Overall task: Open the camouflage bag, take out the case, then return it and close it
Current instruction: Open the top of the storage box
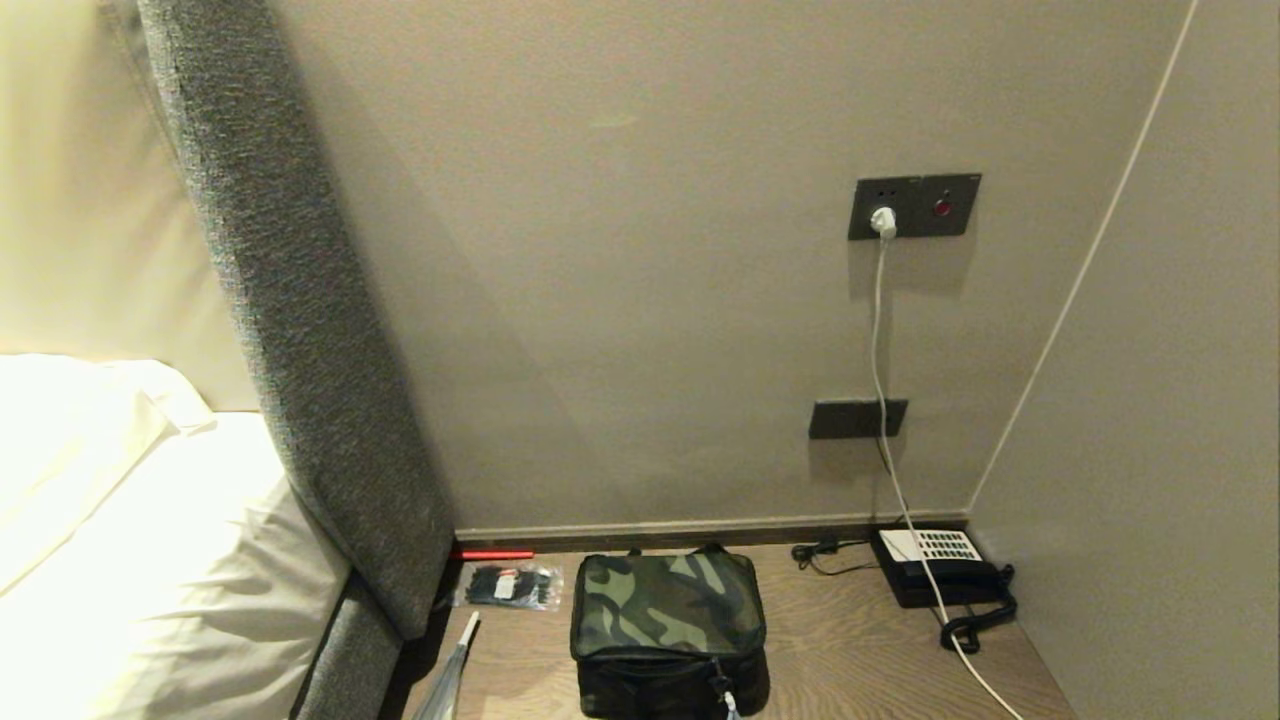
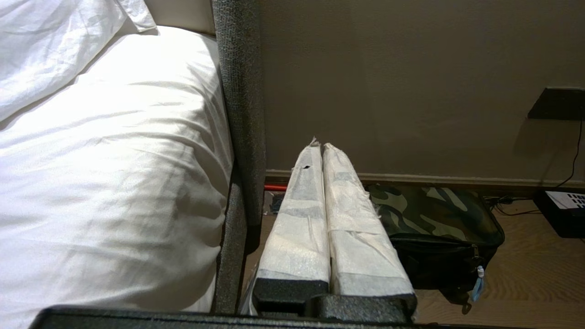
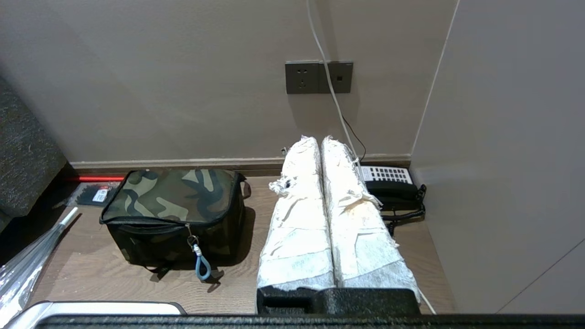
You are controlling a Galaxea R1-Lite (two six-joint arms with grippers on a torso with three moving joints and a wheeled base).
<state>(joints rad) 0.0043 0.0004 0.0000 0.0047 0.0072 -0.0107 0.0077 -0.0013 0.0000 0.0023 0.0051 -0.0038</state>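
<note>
Both claws sit clenched and empty: the left claw (image 2: 321, 148) shows its two white-wrapped fingers pressed together, pointing toward the gap between the bed (image 2: 114, 160) and the wall, and the right claw (image 3: 320, 141) is shut the same way, at the centre of its own view with the desk phone (image 3: 388, 183) just beyond its tips. Neither arm appears in the head view, so both look parked, well apart from the work.

Low in the head view, a little right of centre, the camouflage bag (image 1: 667, 625) stands on the wooden bench (image 1: 850, 640), zipped shut with its lid flat. Its zip pull, carrying a pale blue loop (image 3: 201, 267), hangs down the front face. No case can be seen; I judge it is inside, and nothing of the task has begun.

Risks, as I read them: the loop is small and limp, so a claw arriving slightly off would close on nothing or pinch the fabric. The bag is soft and light-looking, so tugging the zip with nothing bracing it could drag the whole bag across the bench. To its left lie a packet of cable ties (image 1: 508, 587) and a clear wrapped object (image 1: 452, 675), and a white cable (image 1: 960, 645) trails across the phone at the right; a wide swing could snag any of these.
</note>
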